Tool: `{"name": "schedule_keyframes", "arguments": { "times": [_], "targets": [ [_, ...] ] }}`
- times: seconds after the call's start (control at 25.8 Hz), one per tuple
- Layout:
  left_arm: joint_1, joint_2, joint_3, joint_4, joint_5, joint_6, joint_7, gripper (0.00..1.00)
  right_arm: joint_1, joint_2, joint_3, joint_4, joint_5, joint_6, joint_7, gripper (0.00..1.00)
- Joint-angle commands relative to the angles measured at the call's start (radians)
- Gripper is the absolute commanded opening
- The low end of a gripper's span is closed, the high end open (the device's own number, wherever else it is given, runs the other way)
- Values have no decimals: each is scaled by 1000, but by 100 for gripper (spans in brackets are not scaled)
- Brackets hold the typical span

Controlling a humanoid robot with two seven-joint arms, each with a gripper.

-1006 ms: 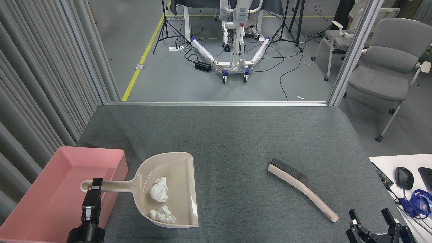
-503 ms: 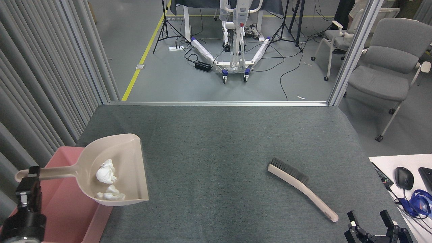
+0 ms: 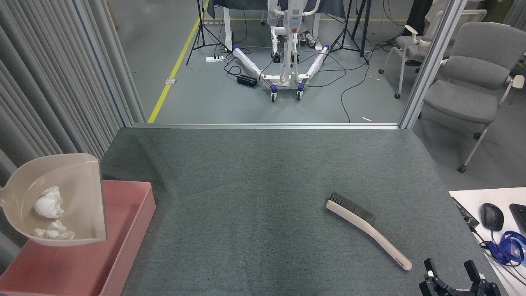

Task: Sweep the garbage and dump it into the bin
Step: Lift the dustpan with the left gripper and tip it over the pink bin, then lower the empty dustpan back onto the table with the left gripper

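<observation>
The beige dustpan (image 3: pixel 74 193) hangs at the far left, above the pink bin (image 3: pixel 131 222), its open mouth facing right. Its handle runs out of the view's left edge. The garbage lies in the pan as two white tissue wads, one (image 3: pixel 49 206) above the other (image 3: pixel 54 233). My left gripper is out of view. My right gripper (image 3: pixel 450 271) sits at the bottom right, open, with nothing between its fingers. It is to the right of the handle end of the beige brush (image 3: pixel 365 230), which lies on the grey carpeted table.
Grey curtain folds (image 3: pixel 49 102) stand close behind the dustpan on the left. A white desk (image 3: pixel 472 197) with a black mouse (image 3: pixel 492 216) and a blue cable (image 3: pixel 509 246) borders the table at the right. Grey chairs (image 3: pixel 472 82) stand beyond the table.
The dustpan with the tissue wads has moved left and up, from the table beside the bin to above the bin. The left gripper went out of view. The right gripper sank slightly.
</observation>
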Motion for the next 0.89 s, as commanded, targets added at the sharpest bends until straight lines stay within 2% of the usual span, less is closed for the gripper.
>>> {"name": "schedule_keyframes", "arguments": {
  "times": [0.0,0.15,0.39,0.74,0.85],
  "targets": [
    [1,55,3,38,-79,-69,2,0,1,10,-1,0,0,8,0,98],
    [-3,89,6,55,-118,-130,11,0,4,10,-2,1,0,8,0,98],
    [-11,84,21,95,-315,-201,25,0,2,7,-1,0,0,6,0,98],
    [-17,90,41,89,-369,-236,25,0,-2,7,-1,-2,0,5,0,98],
    [-36,89,43,83,-347,-219,18,0,-2,6,-2,-2,-2,5,-2,98]
  ]
}}
